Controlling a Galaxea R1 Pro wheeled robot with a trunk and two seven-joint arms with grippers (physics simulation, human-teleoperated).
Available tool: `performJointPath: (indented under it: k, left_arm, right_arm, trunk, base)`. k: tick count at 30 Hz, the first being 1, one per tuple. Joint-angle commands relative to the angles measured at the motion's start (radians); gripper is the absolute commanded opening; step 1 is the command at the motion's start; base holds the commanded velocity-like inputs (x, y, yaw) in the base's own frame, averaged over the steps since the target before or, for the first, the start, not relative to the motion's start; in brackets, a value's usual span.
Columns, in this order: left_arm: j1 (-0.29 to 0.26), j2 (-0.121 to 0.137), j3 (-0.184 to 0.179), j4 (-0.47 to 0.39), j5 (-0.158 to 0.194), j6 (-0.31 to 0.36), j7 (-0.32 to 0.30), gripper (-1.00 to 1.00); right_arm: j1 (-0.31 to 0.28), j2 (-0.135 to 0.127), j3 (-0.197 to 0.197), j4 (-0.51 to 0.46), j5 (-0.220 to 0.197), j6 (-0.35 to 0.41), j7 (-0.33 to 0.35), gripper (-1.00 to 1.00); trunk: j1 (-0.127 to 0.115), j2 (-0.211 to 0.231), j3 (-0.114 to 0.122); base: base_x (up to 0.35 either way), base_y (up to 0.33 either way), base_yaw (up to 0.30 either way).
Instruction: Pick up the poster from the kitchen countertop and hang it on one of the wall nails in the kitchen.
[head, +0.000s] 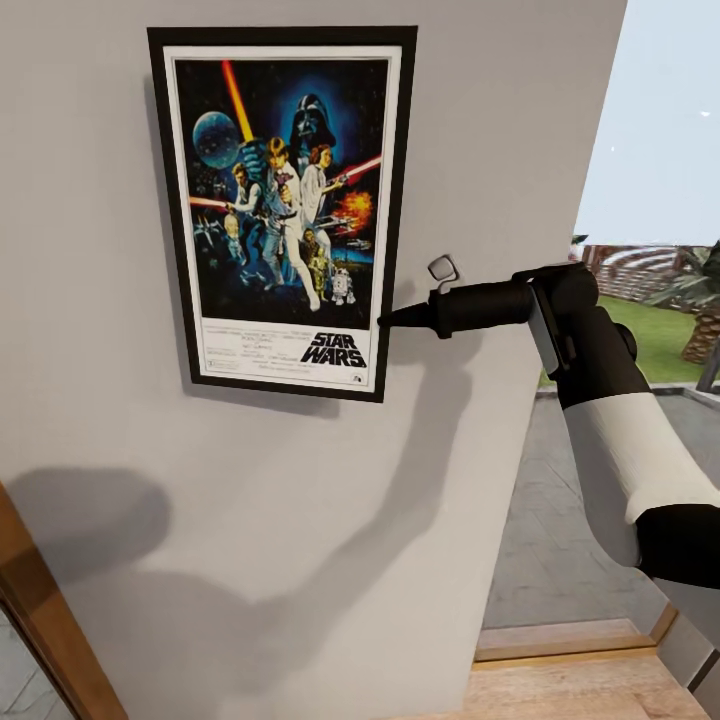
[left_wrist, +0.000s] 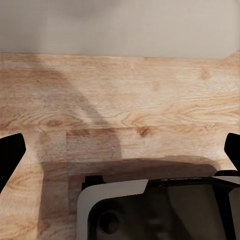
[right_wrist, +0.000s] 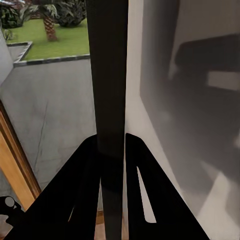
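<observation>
Poster (head: 283, 210) just off grey wall (head: 300, 520), slightly tilted; right gripper (head: 385, 321) clamped on frame's right edge. Left gripper (left_wrist: 120, 155) spread wide over wooden floor (left_wrist: 125, 100). Advice: confirm nail catches, release slowly.

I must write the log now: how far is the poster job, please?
Done: the poster is off the countertop and up in front of the pale wall. In hand: the right gripper pinches its frame's right edge, seen edge-on from the right wrist. Left: confirm it hangs on a nail, which I cannot see, then release.
</observation>
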Motion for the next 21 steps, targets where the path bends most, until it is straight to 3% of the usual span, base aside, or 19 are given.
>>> performJointPath:
  k: [1,13,21]
  left_arm:
    - [0.0,0.0,0.004,-0.001,-0.001,-0.001,-0.005,1.0]
    - [0.0,0.0,0.004,-0.001,-0.001,-0.001,-0.005,1.0]
    - [0.0,0.001,0.004,0.0,-0.001,-0.001,-0.005,1.0]
  right_arm:
    - [0.0,-0.001,0.001,0.0,-0.001,0.013,0.003,-1.0]
    - [0.0,-0.001,0.001,0.0,-0.001,0.013,0.002,-1.0]
    - [0.0,-0.001,0.002,-0.002,-0.001,0.013,0.002,-1.0]
  trunk:
    - [0.0,-0.001,0.0]
    - [0.0,-0.001,0.0]
    - [0.0,-0.001,0.0]
  base:
    - [0.0,0.0,0.0]
    - [0.111,0.0,0.0]
    - [0.001,0.0,0.0]
